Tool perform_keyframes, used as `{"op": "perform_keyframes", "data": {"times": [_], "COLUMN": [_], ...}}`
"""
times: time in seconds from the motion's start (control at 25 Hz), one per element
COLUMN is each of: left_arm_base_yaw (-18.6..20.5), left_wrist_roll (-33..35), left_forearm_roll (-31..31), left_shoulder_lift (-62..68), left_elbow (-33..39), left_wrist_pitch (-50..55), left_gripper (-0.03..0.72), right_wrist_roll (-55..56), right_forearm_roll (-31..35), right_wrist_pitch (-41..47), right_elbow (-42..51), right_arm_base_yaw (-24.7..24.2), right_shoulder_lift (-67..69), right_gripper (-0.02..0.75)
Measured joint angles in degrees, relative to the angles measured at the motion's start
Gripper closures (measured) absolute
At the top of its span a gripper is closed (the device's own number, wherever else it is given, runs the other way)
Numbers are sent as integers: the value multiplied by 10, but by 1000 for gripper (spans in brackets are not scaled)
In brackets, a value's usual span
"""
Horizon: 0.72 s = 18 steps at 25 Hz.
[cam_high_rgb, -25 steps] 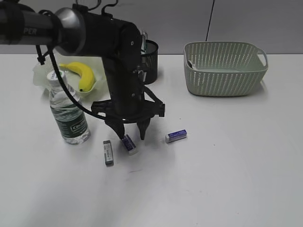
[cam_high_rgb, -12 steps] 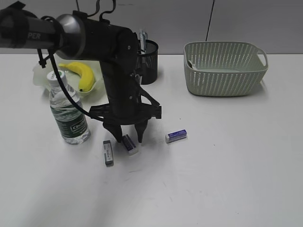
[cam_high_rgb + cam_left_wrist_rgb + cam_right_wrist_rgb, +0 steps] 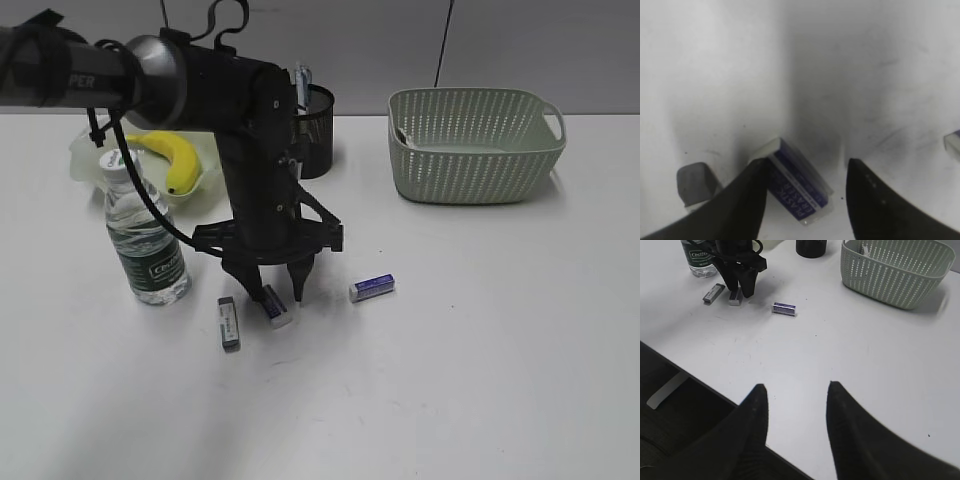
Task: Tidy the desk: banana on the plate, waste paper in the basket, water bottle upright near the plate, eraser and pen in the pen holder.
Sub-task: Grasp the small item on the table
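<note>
My left gripper (image 3: 274, 296) is low over the desk (image 3: 450, 380), open, with its fingers on either side of a blue-and-white eraser (image 3: 276, 307). In the left wrist view the eraser (image 3: 797, 187) lies askew between the fingers of the gripper (image 3: 805, 172), against the left finger and apart from the right one. The banana (image 3: 176, 160) lies on the plate (image 3: 84, 156). The water bottle (image 3: 142, 235) stands upright by the plate. The pen holder (image 3: 316, 130) holds a pen (image 3: 302, 84). A bit of pale paper (image 3: 400, 133) lies in the basket (image 3: 476, 146). My right gripper (image 3: 797, 387) is open and empty.
A grey eraser (image 3: 229, 323) lies just left of the left gripper, and another blue eraser (image 3: 372, 288) lies to its right. The right gripper hovers over the desk's front edge (image 3: 700, 385) and does not show in the exterior view.
The left gripper has shifted slightly left and down, so its fingers now straddle the blue-and-white eraser. Nothing else has moved.
</note>
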Motion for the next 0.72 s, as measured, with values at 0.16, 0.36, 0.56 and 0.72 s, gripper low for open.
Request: {"op": "perform_keyframes", "data": {"times": [0.16, 0.36, 0.56, 0.72], "left_arm_base_yaw": [0, 0, 0, 0], "left_wrist_roll": [0, 12, 28, 28], "left_forearm_roll": [2, -2, 4, 43], "left_shoulder_lift": [2, 10, 16, 18], "left_elbow": [-5, -28, -65, -84], "left_wrist_pitch": [6, 17, 38, 74], "left_gripper": [293, 295, 298, 298], "right_wrist_roll": [0, 0, 0, 0], "right_forearm_roll": [0, 0, 0, 0], "right_wrist_pitch": [0, 0, 0, 0], "right_elbow": [0, 0, 0, 0], "right_arm_base_yaw": [0, 0, 0, 0], "right_shoulder_lift": [0, 0, 0, 0], "right_gripper": [416, 416, 416, 416]}}
